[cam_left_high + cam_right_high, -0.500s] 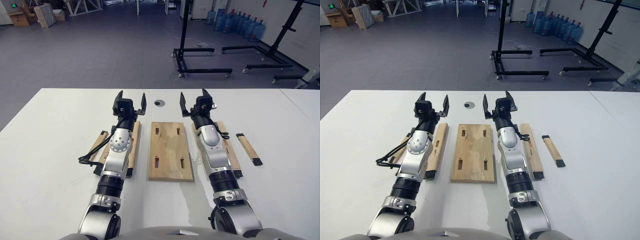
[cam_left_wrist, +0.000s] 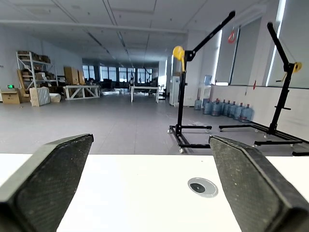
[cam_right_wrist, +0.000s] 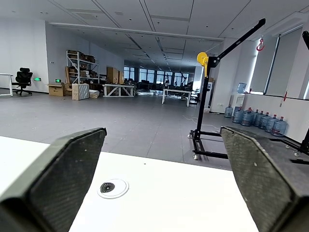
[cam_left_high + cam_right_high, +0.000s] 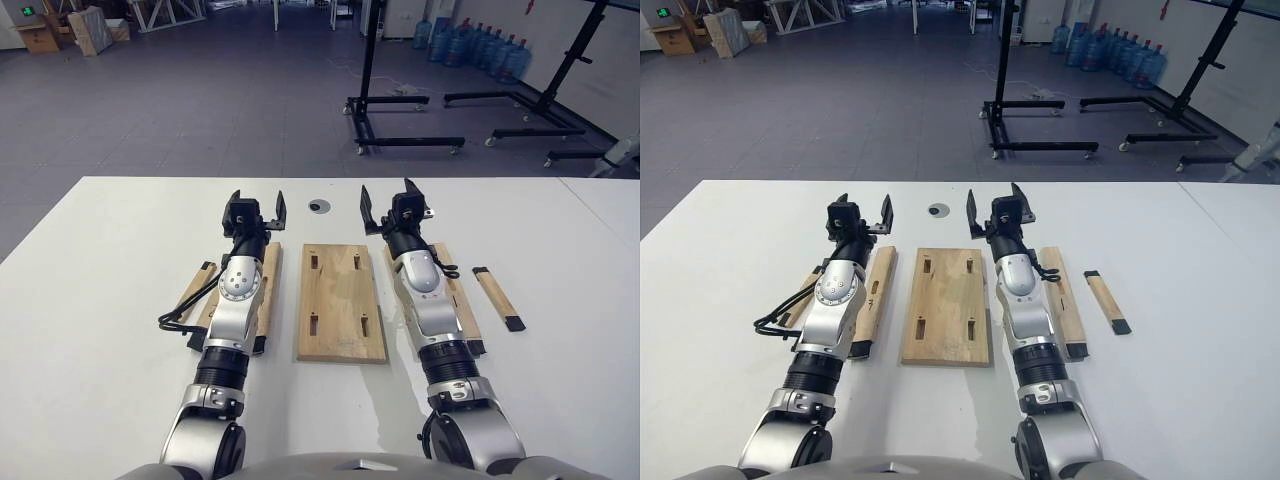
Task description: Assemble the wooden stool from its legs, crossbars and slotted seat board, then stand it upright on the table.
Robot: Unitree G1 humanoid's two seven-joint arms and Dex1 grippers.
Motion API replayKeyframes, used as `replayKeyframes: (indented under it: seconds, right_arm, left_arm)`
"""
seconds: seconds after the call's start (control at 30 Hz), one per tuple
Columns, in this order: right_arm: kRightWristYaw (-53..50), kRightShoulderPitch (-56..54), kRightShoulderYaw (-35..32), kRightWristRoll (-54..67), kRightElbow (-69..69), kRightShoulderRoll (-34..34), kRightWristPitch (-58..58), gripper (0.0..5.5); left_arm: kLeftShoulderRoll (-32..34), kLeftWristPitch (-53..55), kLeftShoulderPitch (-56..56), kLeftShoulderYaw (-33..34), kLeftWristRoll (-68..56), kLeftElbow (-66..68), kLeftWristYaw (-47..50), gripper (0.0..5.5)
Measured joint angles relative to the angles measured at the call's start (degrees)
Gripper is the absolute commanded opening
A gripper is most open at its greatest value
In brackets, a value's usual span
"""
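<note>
The slotted seat board [image 4: 342,300] lies flat in the middle of the white table [image 4: 100,250]. To its left a long wooden leg [image 4: 270,285] and a short crossbar [image 4: 196,284] lie partly under my left arm. To its right another long leg [image 4: 459,295] lies beside my right arm, with a short dark-tipped crossbar [image 4: 497,298] further out. My left gripper [image 4: 257,205] hovers open past the far end of the left leg, holding nothing. My right gripper [image 4: 388,198] is open too, empty, beyond the board's far right corner. Both wrist views look between open fingers [image 2: 48,179] [image 3: 58,179].
A round cable grommet [image 4: 320,206] is set in the table between the two grippers, also visible as the grommet [image 2: 203,187]. Black wheeled stands [image 4: 400,120] are on the floor beyond the table's far edge. Bare tabletop lies at both sides.
My left gripper has drawn back slightly toward me and shifted a little left. The right arm and the wooden parts have not moved.
</note>
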Motion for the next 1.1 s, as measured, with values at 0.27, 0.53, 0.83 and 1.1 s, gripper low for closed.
replayKeyframes:
  seconds: [0.27, 0.53, 0.83, 1.1]
  right_arm:
    - [0.17, -0.04, -0.54, 0.69, 0.14, -0.17, 0.34, 4.36]
    - [1.21, -0.04, -0.55, 1.73, 0.09, -0.19, 1.43, 4.36]
    - [1.21, -0.10, -0.70, 1.90, -0.15, -0.19, 2.11, 4.36]
    - [9.14, -0.32, -14.38, 11.57, -2.59, -15.88, 17.22, 4.36]
  left_arm:
    - [1.02, 3.36, -0.63, -0.63, 1.29, -0.05, -0.07, 4.42]
    - [1.11, 3.24, -0.63, -1.40, 1.18, -0.32, -1.90, 4.42]
    - [1.24, 3.20, -0.62, -1.59, 1.78, -0.77, -1.36, 4.42]
    - [0.80, 2.41, 3.16, -3.21, 3.83, -5.34, -0.53, 4.42]
